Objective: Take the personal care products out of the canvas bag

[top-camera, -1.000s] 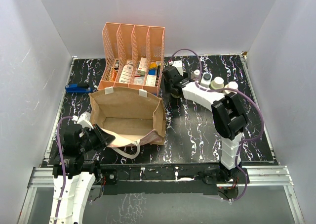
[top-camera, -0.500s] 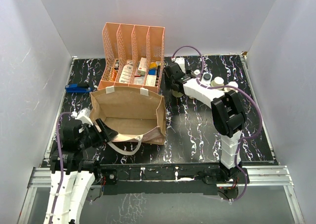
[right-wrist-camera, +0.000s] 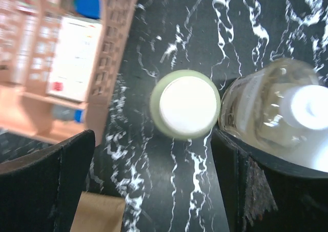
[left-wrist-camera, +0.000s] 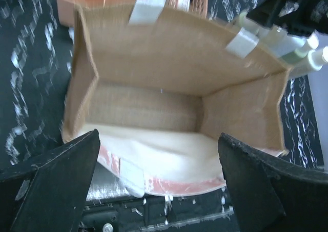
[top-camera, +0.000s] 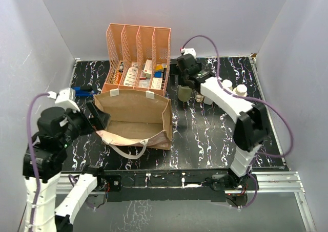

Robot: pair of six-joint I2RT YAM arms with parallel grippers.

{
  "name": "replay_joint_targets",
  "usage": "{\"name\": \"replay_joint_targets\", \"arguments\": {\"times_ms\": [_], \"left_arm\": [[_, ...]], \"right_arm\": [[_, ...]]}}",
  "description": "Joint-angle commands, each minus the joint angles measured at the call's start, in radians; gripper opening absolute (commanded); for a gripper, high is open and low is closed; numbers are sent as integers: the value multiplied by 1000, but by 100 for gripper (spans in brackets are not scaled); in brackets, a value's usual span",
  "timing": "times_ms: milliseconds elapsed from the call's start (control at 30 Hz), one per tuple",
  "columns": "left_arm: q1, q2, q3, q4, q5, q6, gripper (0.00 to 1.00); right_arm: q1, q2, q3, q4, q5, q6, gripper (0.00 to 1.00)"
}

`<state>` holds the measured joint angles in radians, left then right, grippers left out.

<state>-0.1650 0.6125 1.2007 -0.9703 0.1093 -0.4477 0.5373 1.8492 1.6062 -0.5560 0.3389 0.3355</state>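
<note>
Left arm point(top-camera: 51, 134) risen beside one boxy tan canvas bag point(top-camera: 132, 108) (nothing inside), left fingers point(left-wrist-camera: 51, 191) spread apart, right fingers point(right-wrist-camera: 41, 181) lifted, open above one upright pale olive-green cream-capped bottle point(right-wrist-camera: 185, 105), four more bottles point(top-camera: 227, 83) nearby on black marbled bench point(top-camera: 205, 134)

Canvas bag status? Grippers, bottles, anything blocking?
Left gripper open, above canvas bag; bag interior looks empty. Right gripper open over olive bottle, standing on table. Clear bottle crowds it on one side.

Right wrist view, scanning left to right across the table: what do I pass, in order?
Left to right: orange file rack → olive-green bottle with a cream cap → clear bottle with a white cap.
</note>
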Motion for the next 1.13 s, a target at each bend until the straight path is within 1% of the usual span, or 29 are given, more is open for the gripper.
{"name": "replay_joint_targets", "arguments": {"times_ms": [0,200,333,400,533,667,800,1000,1100], "left_arm": [[-84,127,248,-23,-207,116,97],[-238,317,567,-10,-369,218,97],[-331,407,731,8,-447,283,97],[-375,439,799,17,-482,317,97],[-450,464,899,36,-548,368,97],[-484,450,927,60,-602,402,97],[-484,418,920,88,-616,415,97],[-484,405,906,90,-620,415,97],[-484,402,901,85,-618,407,97]], "right_arm": [[7,-303,5,-3,-88,-77,100],[7,-542,55,-123,-75,-163,100],[7,-688,102,-162,-83,-204,100],[7,-738,137,-178,-85,-219,99],[7,-777,240,-237,-72,-229,99],[7,-808,299,-271,-48,-209,99],[7,-844,292,-266,-27,-189,99],[7,-845,277,-275,-18,-179,99],[6,-839,277,-281,15,-163,99]]}}
